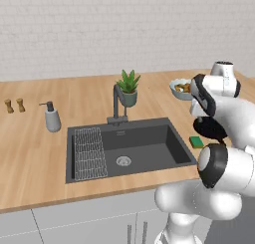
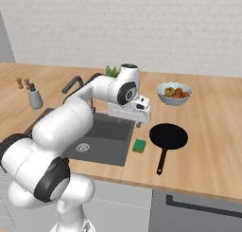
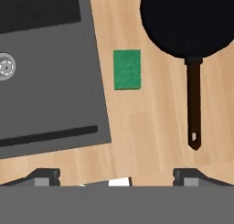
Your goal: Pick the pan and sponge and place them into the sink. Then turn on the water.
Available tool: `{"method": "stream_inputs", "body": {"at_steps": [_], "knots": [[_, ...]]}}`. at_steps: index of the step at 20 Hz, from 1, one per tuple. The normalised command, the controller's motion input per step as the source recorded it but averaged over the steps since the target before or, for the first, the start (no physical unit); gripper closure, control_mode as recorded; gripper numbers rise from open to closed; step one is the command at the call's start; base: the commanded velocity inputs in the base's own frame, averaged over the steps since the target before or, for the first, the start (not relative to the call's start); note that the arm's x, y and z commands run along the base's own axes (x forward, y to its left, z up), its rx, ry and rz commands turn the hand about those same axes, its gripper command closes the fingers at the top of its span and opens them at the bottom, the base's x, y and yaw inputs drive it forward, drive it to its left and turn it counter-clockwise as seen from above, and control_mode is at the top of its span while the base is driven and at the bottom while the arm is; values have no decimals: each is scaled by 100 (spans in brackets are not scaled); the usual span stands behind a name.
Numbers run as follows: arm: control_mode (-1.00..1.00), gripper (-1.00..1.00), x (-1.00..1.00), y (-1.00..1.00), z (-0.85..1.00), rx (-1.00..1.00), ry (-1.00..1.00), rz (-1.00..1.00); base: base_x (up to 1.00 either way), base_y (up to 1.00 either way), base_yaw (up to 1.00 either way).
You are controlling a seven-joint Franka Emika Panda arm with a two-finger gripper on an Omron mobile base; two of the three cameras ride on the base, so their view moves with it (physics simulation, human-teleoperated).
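Wood surface [image 2: 208, 146] carries everything. Sink [image 1: 149, 143] holds only its wire rack [image 1: 89, 153] and drain [image 1: 123, 161]. Pan [image 2: 168, 136] empty, on surface right of sink. Bowl [image 2: 174, 94] behind it, holding food. Sponge [image 2: 139, 146] between sink and pan. Tool [image 3: 116, 175] spread wide, released, above sponge.

A white brick wall [image 1: 124, 29] runs behind a long wooden tabletop [image 1: 35, 153]. Pale grey cabinet fronts [image 1: 89, 220] sit below its edge, with a darker panel [image 2: 194, 212] under the right end. The light is even and soft.
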Motion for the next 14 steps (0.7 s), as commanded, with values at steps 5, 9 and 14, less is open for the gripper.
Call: {"method": "stream_inputs", "body": {"at_steps": [5,9,14], "knots": [[-100,-100,21,-93,-61,2,9,-19,0,0,0],[-100,-100,0,-58,-31,2,7,-13,0,0,0],[-100,-100,0,-38,-35,0,4,-5,0,0,0]]}}
